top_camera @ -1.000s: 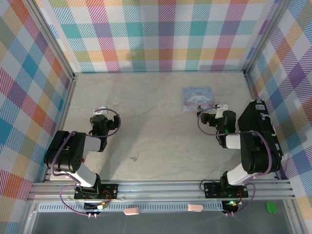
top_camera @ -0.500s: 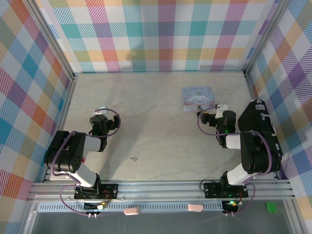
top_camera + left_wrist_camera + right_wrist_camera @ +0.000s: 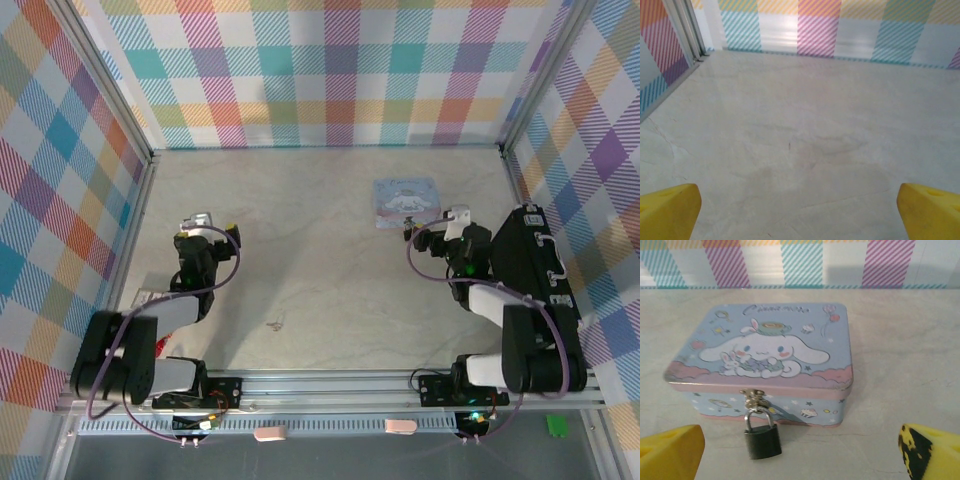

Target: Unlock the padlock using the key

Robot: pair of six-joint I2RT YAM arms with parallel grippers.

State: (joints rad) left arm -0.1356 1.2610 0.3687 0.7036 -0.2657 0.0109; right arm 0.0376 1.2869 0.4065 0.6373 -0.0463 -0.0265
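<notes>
- Olive-grey padlock (image 3: 761, 440) hangs from the hasp (image 3: 751, 396) on the tin's (image 3: 805, 325) front wall, shackle up, long axis upright. It sits just ahead of the right jaws, slightly left of their centre line.
- Right jaws spread wide, holding nothing.
- Left jaws also wide and unloaded, aimed at the far wall.
- Key (image 3: 274, 323), a tiny dark sliver, lies on the surface (image 3: 320, 270) between the arms, near the front edge, well apart from the padlock.
- Judgement: left arm (image 3: 150, 330) is nearer the key, which lies behind its jaws; pickup comes first.
</notes>
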